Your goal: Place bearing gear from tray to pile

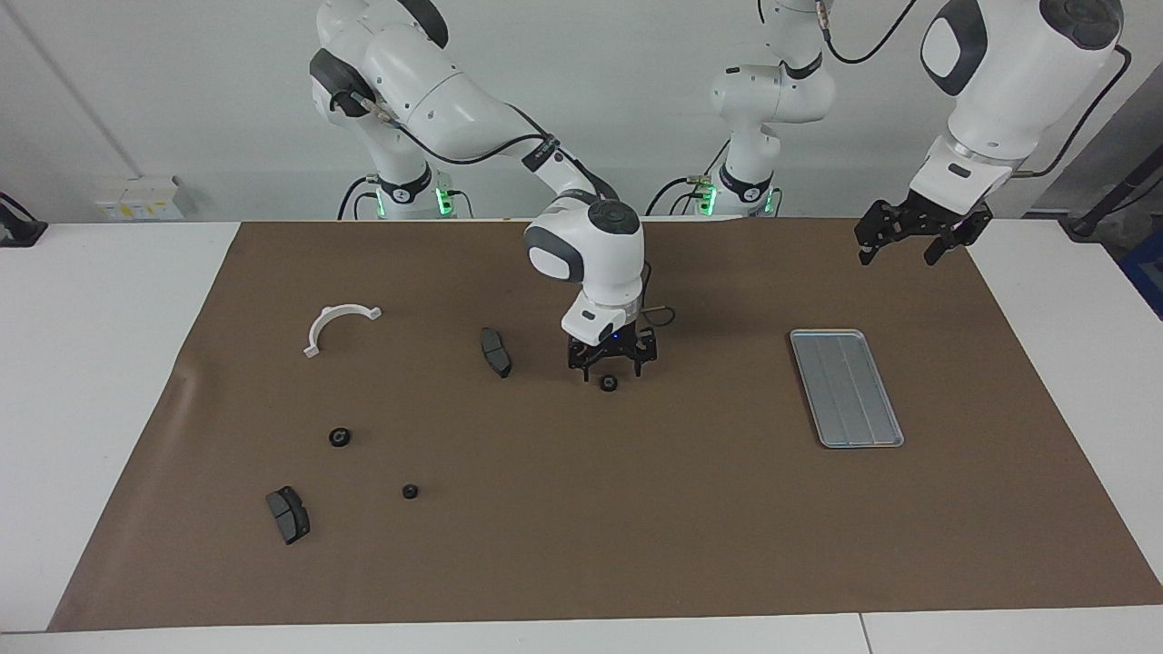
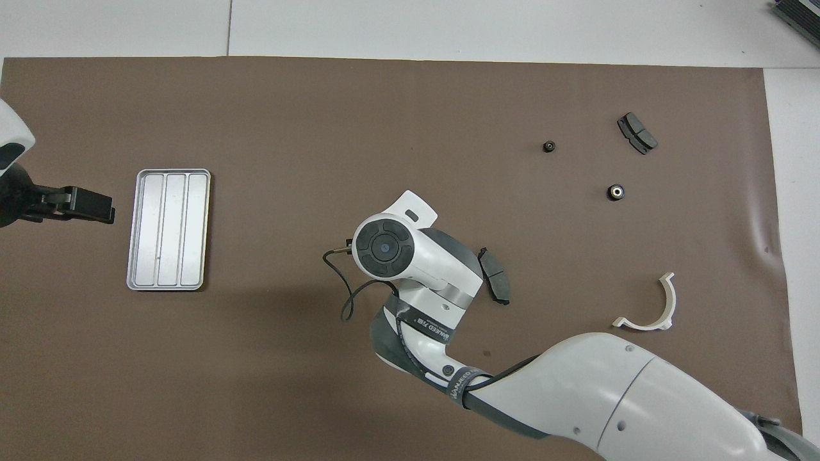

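so my right gripper (image 1: 611,371) is hanging right over the small black round bearing gear (image 1: 609,383) on the brown mat (image 1: 636,509), fingers spread to either side, not pinching it.

even, bright, diffuse light from above fills both views, with no hard glare. shadows are soft and short: a faint dark patch on the brown mat (image 2: 269,358) spreads at the middle and lower left of the overhead view under the right arm (image 2: 416,256), and thin shadows hug the small parts. the tray (image 1: 846,388) gives a dull sheen. green indicator lights (image 1: 442,199) glow at the top of the facing view. focus is sharp throughout; straight edges barely bend toward the corners
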Robot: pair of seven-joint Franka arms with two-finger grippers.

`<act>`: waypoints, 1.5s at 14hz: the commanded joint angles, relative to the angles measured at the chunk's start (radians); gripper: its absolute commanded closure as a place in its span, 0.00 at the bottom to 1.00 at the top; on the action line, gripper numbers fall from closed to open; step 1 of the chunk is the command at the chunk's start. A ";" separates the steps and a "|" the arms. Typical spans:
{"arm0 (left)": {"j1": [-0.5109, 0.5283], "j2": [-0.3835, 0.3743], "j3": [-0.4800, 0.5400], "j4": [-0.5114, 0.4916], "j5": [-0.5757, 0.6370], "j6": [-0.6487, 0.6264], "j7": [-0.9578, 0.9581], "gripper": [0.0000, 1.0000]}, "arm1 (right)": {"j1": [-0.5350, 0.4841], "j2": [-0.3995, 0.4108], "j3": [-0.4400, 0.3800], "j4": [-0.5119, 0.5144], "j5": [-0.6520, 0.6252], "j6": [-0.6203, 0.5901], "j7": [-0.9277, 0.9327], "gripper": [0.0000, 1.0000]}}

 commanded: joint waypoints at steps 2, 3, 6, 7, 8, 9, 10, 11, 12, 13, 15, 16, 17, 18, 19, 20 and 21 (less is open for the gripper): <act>-0.004 -0.029 0.000 -0.035 0.022 0.012 0.003 0.00 | -0.017 0.003 0.014 -0.023 -0.035 0.020 0.023 0.44; -0.004 -0.029 0.001 -0.035 0.022 0.014 0.003 0.00 | -0.017 0.003 0.014 -0.023 -0.035 0.020 0.023 0.54; -0.003 -0.029 0.001 -0.035 0.022 0.014 0.003 0.00 | -0.017 0.003 0.014 -0.017 -0.036 0.020 0.028 1.00; -0.003 -0.029 0.001 -0.035 0.022 0.012 0.003 0.00 | -0.018 0.003 0.014 -0.012 -0.036 0.017 0.026 1.00; -0.003 -0.029 0.001 -0.035 0.022 0.014 0.003 0.00 | -0.018 0.001 0.014 -0.005 -0.035 0.005 0.026 1.00; -0.003 -0.029 0.001 -0.035 0.022 0.012 0.003 0.00 | -0.018 0.001 0.014 0.018 -0.030 -0.007 0.026 1.00; -0.003 -0.029 0.001 -0.035 0.022 0.014 0.005 0.00 | -0.021 -0.008 0.014 0.029 -0.021 -0.032 0.021 1.00; -0.003 -0.029 0.001 -0.035 0.022 0.014 0.003 0.00 | -0.029 -0.037 0.016 0.031 -0.018 -0.061 0.011 1.00; -0.003 -0.029 0.001 -0.035 0.022 0.014 0.003 0.00 | -0.047 -0.081 0.018 0.020 0.002 -0.084 -0.018 1.00; -0.003 -0.029 0.001 -0.035 0.022 0.014 0.003 0.00 | -0.062 -0.127 0.014 0.018 0.072 -0.121 -0.064 1.00; -0.003 -0.029 0.001 -0.035 0.022 0.014 0.003 0.00 | -0.078 -0.225 -0.054 -0.001 0.209 -0.179 -0.203 1.00; -0.003 -0.029 0.001 -0.035 0.022 0.014 0.003 0.00 | -0.078 -0.281 -0.097 -0.029 0.272 -0.196 -0.278 1.00; -0.003 -0.029 0.001 -0.035 0.022 0.014 0.003 0.00 | -0.078 -0.331 -0.151 -0.066 0.335 -0.199 -0.355 1.00; -0.003 -0.029 0.001 -0.035 0.022 0.014 0.003 0.00 | -0.078 -0.376 -0.201 -0.101 0.382 -0.207 -0.443 1.00; -0.003 -0.029 0.001 -0.035 0.022 0.014 0.003 0.00 | -0.078 -0.407 -0.243 -0.136 0.419 -0.224 -0.522 1.00; -0.003 -0.029 0.001 -0.035 0.022 0.014 0.003 0.00 | -0.078 -0.428 -0.284 -0.162 0.445 -0.228 -0.593 1.00; -0.003 -0.029 0.001 -0.035 0.022 0.014 0.003 0.00 | -0.078 -0.440 -0.326 -0.185 0.470 -0.225 -0.650 1.00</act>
